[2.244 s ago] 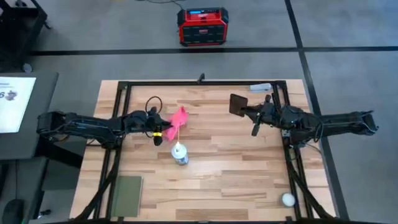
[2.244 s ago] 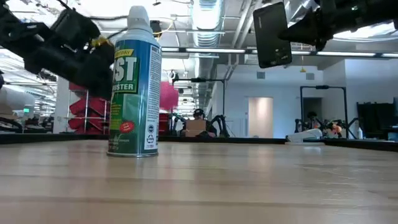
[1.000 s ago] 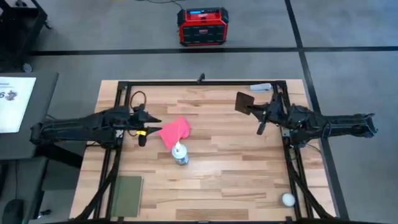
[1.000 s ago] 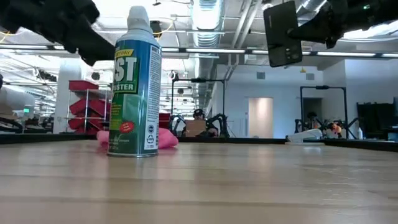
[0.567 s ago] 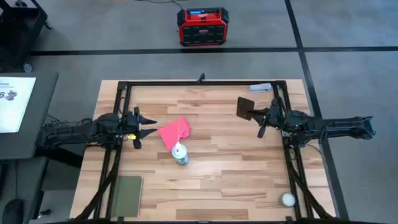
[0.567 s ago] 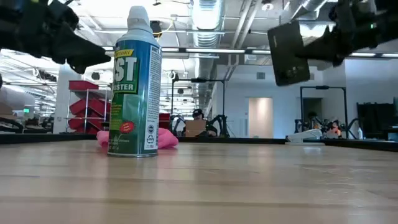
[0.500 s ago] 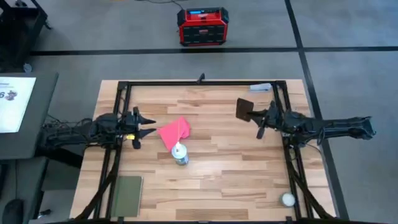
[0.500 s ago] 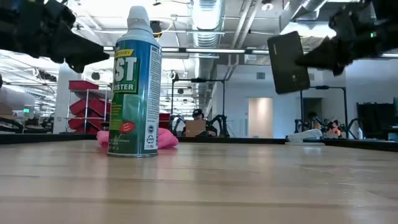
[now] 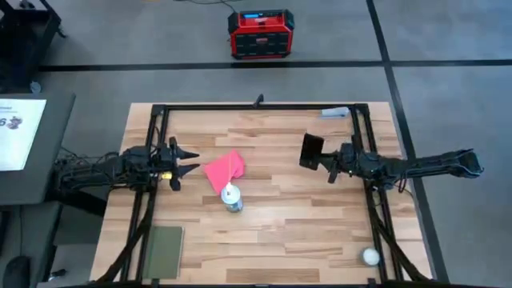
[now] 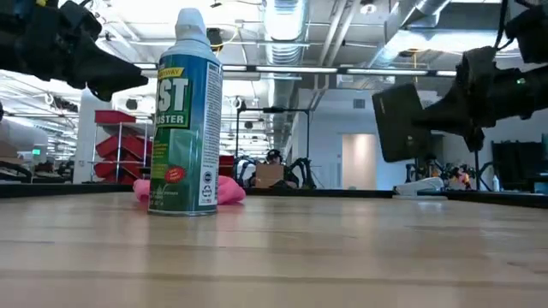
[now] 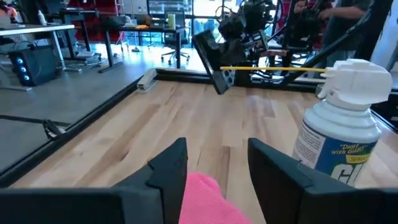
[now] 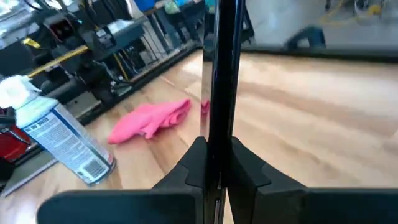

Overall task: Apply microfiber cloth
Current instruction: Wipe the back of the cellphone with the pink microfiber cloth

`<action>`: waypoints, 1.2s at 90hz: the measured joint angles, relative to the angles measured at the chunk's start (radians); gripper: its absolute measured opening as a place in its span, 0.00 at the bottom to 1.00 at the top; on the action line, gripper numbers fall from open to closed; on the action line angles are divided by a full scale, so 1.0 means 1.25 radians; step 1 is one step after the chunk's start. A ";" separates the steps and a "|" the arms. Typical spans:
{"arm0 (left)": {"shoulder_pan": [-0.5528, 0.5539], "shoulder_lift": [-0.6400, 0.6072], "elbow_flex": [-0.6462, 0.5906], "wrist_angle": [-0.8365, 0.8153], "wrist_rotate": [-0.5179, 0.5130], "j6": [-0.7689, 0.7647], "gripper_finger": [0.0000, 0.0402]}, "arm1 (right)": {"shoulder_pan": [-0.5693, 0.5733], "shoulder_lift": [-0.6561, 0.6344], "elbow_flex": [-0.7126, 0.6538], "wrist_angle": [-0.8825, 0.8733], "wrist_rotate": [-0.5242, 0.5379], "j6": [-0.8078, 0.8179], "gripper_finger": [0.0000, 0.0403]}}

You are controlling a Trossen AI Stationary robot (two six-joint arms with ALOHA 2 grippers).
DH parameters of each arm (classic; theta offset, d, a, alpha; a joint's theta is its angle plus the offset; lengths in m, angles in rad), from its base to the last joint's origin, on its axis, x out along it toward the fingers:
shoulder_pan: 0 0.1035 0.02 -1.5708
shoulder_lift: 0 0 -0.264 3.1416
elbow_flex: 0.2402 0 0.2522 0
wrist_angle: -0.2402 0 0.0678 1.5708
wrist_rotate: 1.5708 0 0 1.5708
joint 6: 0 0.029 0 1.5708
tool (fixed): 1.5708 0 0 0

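The pink microfiber cloth (image 9: 224,170) lies crumpled on the wooden table, just behind a spray can (image 9: 232,198) that stands upright on its base. It also shows in the low view (image 10: 229,190) and the right wrist view (image 12: 152,118). My left gripper (image 9: 189,161) hovers open just left of the cloth, whose near edge (image 11: 204,198) shows between its fingers in the left wrist view. My right gripper (image 9: 329,162) is shut on a black phone (image 9: 311,151) above the table's right half. My right gripper pinches the phone between its two fingers (image 12: 196,163) at the edge (image 12: 219,146) that faces the table's right side. The fingers come level from the table's right. The phone (image 10: 398,122) stands on edge, slightly tilted, lifted clear of the table.
A dull green pad (image 9: 166,250) lies at the near left corner and a white ball (image 9: 370,256) at the near right. A black frame (image 9: 256,106) runs around the table. A red box (image 9: 261,34) sits on the floor beyond the far edge.
My left arm has drawn back toward the table's left edge, its gripper open; the cloth has stayed on the table behind the can. My right gripper has carried the phone down and toward the near edge, a little toward the cloth.
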 joint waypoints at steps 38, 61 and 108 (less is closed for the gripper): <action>0.000 0.000 0.000 0.009 -0.001 -0.020 0.36 | -0.034 0.167 0.000 -0.062 -0.014 0.153 0.04; 0.000 0.000 0.000 0.007 -0.001 -0.028 0.36 | -0.053 0.181 0.000 -0.066 -0.024 0.107 0.26; 0.001 0.000 0.000 0.000 0.000 -0.032 0.36 | -0.057 0.180 0.008 -0.078 0.013 0.078 0.48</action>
